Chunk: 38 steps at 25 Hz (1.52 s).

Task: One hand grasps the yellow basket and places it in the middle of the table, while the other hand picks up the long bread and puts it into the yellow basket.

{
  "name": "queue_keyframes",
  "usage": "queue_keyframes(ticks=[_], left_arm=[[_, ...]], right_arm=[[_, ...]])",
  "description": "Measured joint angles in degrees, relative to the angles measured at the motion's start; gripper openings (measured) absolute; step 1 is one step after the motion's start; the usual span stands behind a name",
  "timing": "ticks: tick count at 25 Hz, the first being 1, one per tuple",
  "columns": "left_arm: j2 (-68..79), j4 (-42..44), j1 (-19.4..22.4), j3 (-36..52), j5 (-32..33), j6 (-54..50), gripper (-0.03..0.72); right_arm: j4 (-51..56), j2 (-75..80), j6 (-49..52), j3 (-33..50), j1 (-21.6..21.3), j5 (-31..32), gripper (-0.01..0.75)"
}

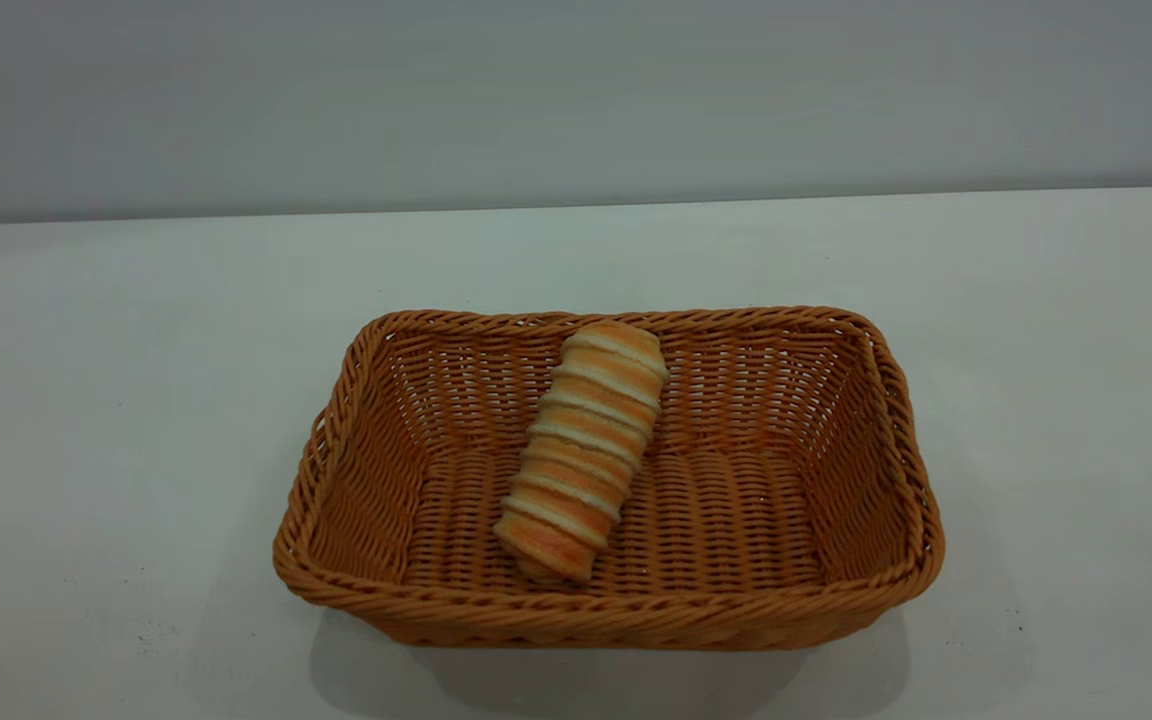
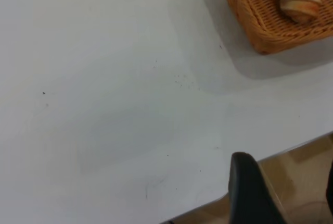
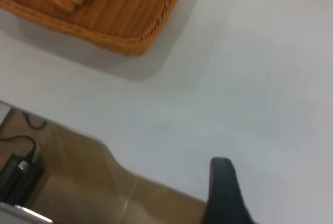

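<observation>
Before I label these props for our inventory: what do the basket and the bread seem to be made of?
The yellow basket looks like woven wicker or plastic rattan: open-weave sides, braided rim, slight sheen. The long bread has matte, very regular orange and cream stripes; it could be a foam or plastic replica, though I cannot tell.

left gripper [image 2: 281,193]: one finger shows, rest cut off — opening unreadable
right gripper [image 3: 223,193]: likewise
yellow basket [image 2: 260,26]: cropped in both wrist views

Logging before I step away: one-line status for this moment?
yellow basket: mid-table | long bread: inside basket | left gripper, right gripper: withdrawn, holding nothing
</observation>
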Motion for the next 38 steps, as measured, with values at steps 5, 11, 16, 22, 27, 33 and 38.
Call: queue_keyframes(ticks=[5,11,16,22,27,33,38], left_arm=[[0.0,0.0,0.0,0.0,0.0,0.0,0.42],[0.0,0.0,0.0,0.0,0.0,0.0,0.42],[0.0,0.0,0.0,0.0,0.0,0.0,0.42],[0.0,0.0,0.0,0.0,0.0,0.0,0.42],[-0.1,0.0,7.0,0.0,0.0,0.0,0.419],[-3.0,0.0,16.3,0.0,0.0,0.0,0.419],[-3.3,0.0,19.2,0.0,0.0,0.0,0.419]], right_arm=[[-1.4,0.0,0.1,2.3,0.0,-2.0,0.559],[-2.1,0.0,1.0,2.7,0.0,-2.5,0.559],[-2.2,0.0,1.1,2.7,0.0,-2.5,0.559],[-2.2,0.0,1.1,2.7,0.0,-2.5,0.559],[-2.2,-0.7,1.1,2.7,-0.8,-2.5,0.559],[-2.1,-9.3,1.1,2.7,-8.4,-2.5,0.559],[-2.1,-10.0,1.1,2.7,-12.7,-2.4,0.559]])
